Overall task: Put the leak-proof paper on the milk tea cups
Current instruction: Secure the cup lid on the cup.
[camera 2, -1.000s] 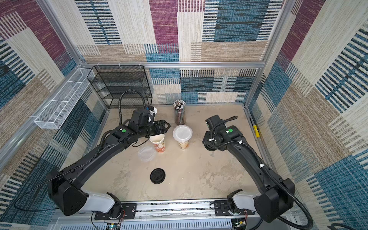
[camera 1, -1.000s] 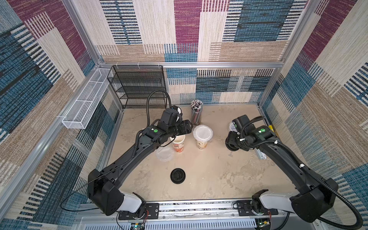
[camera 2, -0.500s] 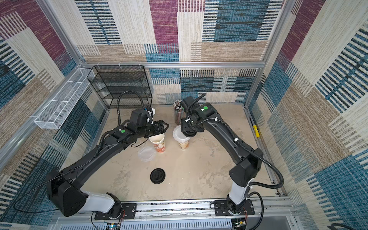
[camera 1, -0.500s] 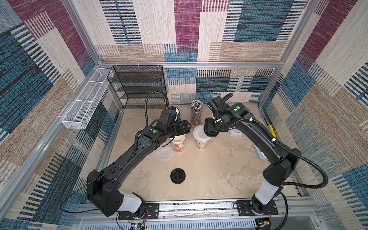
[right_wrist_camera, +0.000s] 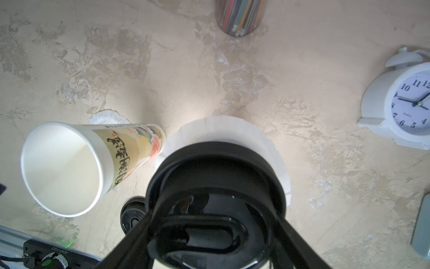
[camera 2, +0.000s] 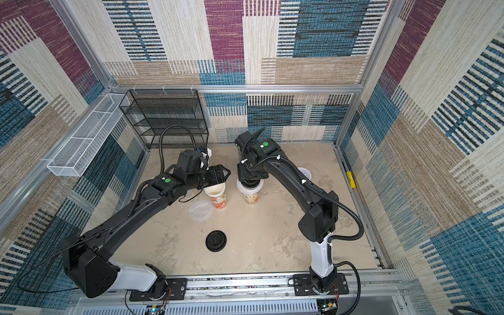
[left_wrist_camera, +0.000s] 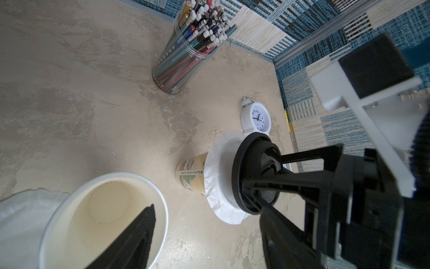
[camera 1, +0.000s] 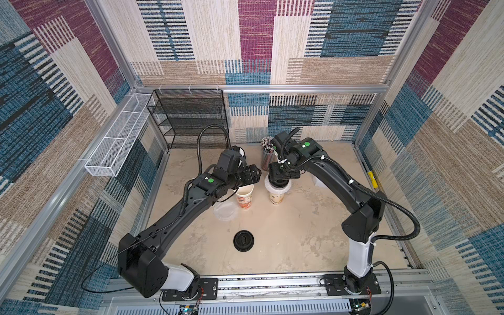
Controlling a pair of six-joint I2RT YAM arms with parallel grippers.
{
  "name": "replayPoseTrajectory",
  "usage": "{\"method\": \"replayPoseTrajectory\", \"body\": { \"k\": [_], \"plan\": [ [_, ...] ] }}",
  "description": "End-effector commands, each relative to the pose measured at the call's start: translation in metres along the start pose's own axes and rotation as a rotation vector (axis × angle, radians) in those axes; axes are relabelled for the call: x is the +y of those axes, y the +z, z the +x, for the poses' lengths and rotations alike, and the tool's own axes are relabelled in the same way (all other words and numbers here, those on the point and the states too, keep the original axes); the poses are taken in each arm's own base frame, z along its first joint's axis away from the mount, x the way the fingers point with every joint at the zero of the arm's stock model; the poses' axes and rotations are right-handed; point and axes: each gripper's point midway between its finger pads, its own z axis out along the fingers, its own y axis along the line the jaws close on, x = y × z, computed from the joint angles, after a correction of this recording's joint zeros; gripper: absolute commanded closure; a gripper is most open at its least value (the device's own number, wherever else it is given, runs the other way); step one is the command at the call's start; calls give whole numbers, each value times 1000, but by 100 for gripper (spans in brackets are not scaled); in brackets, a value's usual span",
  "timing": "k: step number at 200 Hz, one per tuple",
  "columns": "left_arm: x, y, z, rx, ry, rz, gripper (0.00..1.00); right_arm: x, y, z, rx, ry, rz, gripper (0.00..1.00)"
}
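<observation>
Right end effector [camera 1: 278, 180] grasps a black lid [left_wrist_camera: 250, 172], held over the beige cup [left_wrist_camera: 192, 173]. One paper sheet [left_wrist_camera: 218, 177] covers that cup's mouth. Left end effector [camera 1: 253, 176] is released and empty above the uncovered red-orange cup [camera 1: 244, 197]. Second paper sheet [camera 1: 225, 212] lies on the table [camera 1: 286, 240] just beside it.

Papered beige cup [camera 1: 275, 199], bare red cup [camera 1: 244, 198]

White paper [left_wrist_camera: 218, 163], black lid [left_wrist_camera: 239, 177], red-orange printed cup [camera 1: 244, 201].
</observation>
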Motion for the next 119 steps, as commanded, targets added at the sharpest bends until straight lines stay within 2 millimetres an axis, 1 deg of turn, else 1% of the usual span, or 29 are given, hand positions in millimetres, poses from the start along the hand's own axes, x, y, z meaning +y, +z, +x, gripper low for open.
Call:
{"method": "replayPoseTrajectory", "body": {
  "k": [1,57,119],
  "plan": [
    [-5,-2,-7,-28,-8,22,27,1,3,4,20,-11,-2,30],
    [-2,0,-7,-23,-13,19,27,-3,11,9,39,-8,20,30],
    [-1,-4,-8,-29,-14,16,27,-2,19,6,45,-11,28,29]
  ]
}}
